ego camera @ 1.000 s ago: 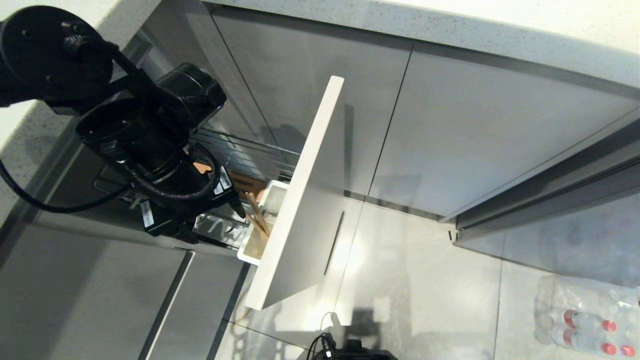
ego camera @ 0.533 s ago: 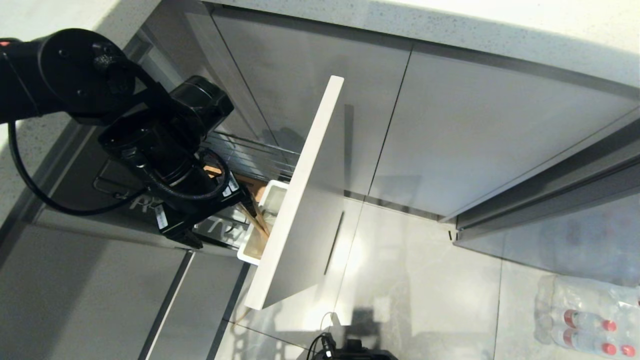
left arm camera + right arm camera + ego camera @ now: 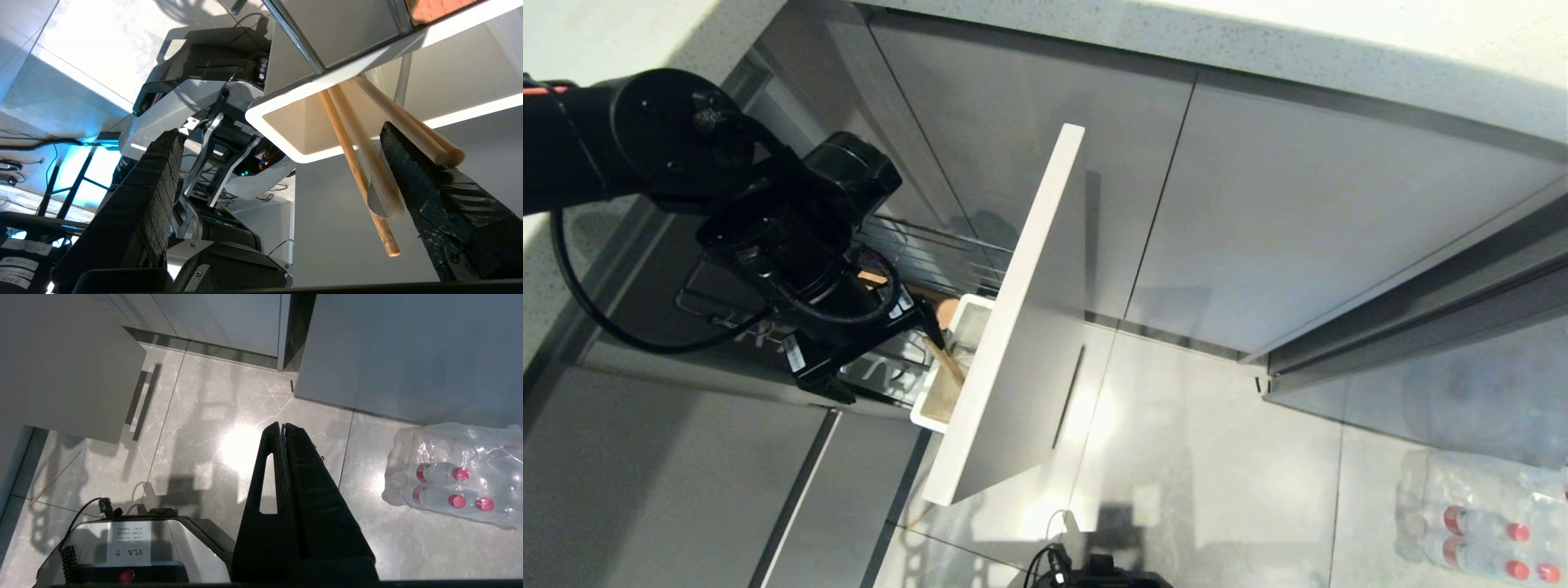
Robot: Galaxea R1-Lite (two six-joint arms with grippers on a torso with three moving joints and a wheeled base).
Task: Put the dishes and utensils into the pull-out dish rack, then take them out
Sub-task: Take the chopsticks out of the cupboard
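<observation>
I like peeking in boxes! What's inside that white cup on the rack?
The white utensil cup holds wooden chopsticks and a spoon handle, all poking out. Their lower ends are hidden inside.

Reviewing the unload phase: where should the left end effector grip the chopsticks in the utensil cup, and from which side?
Grip the chopsticks on their free upper ends, the part sticking out past the white utensil cup rim. They lean side by side, so approach from above along their length, with the open left end effector straddling both sticks, closing across them.
</observation>
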